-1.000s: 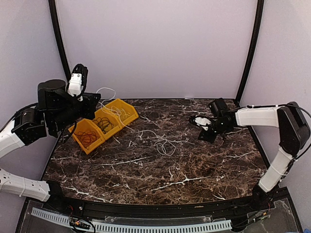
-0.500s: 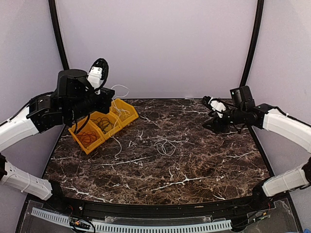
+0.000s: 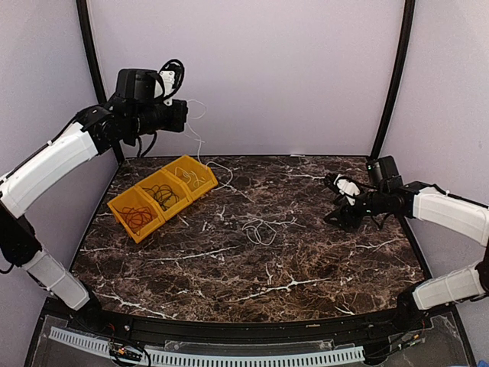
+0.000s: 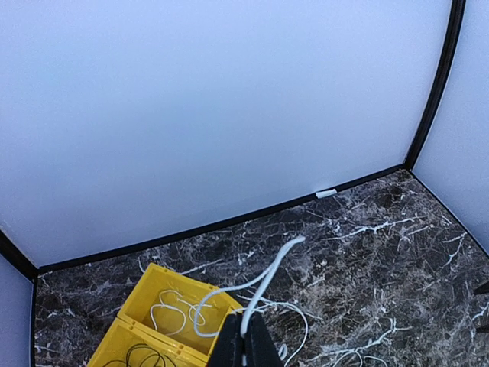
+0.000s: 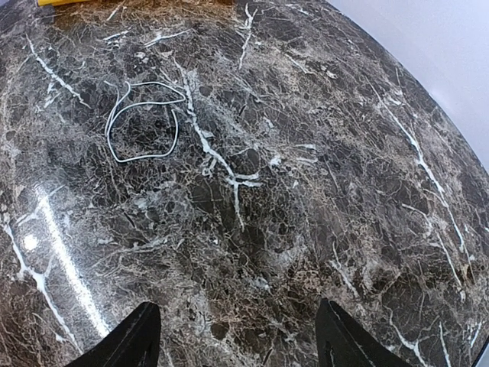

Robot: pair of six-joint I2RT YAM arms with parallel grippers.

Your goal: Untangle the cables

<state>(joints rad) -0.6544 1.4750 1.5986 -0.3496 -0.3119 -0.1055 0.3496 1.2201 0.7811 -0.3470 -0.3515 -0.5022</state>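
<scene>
My left gripper is raised high above the back left of the table, shut on a white cable. That cable hangs down past the right compartment of a yellow three-part bin and trails onto the table. In the left wrist view the shut gripper pinches this cable. A black cable lies in the middle compartment and a red-orange cable in the left one. Another white cable loop lies mid-table and also shows in the right wrist view. My right gripper is open and empty, low over the right side.
The yellow bin stands at the back left on the dark marble table. Black frame poles rise at the back corners against the pale walls. The right gripper faces bare marble.
My left arm has swung up and back, lifting the white cable higher off the table. My right arm has risen and drawn back to the right.
</scene>
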